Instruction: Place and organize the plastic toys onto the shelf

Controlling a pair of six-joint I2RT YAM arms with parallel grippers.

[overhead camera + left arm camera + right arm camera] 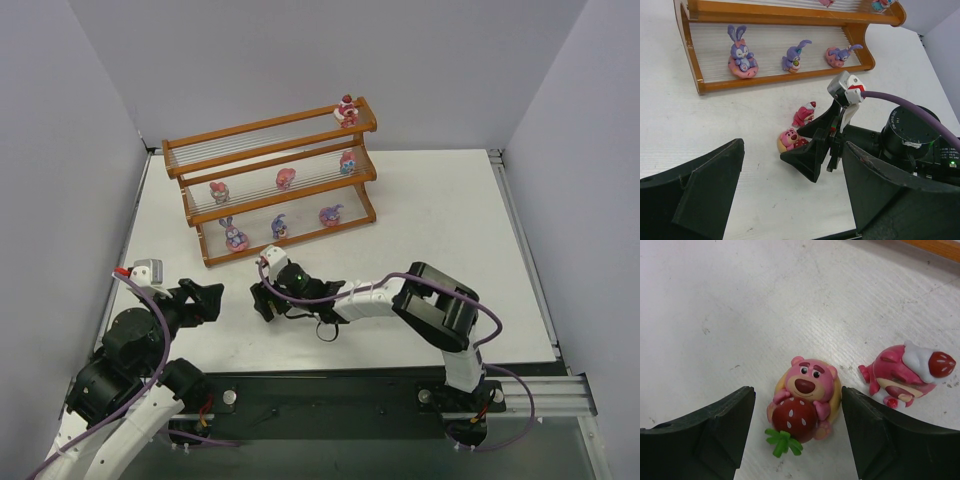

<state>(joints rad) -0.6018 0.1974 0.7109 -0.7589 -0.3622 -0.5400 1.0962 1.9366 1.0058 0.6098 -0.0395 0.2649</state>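
A pink bear toy hugging a strawberry [805,401] lies on the white table between the fingers of my right gripper [797,396]. The gripper is open, with a gap on the left and its right finger close to the toy. Another pink toy with a white cap [905,372] lies on its side just right of it. The left wrist view shows both, the bear [789,139] and the capped toy [804,114]. My left gripper [205,298] is open and empty, left of the right one. The shelf [270,125] holds several toys, among them a purple bunny [741,57].
The shelf stands at the back of the table, one toy [347,110] on its top tier and three on each lower tier. Grey walls close in the left, back and right. A purple cable [910,107] runs over the right arm.
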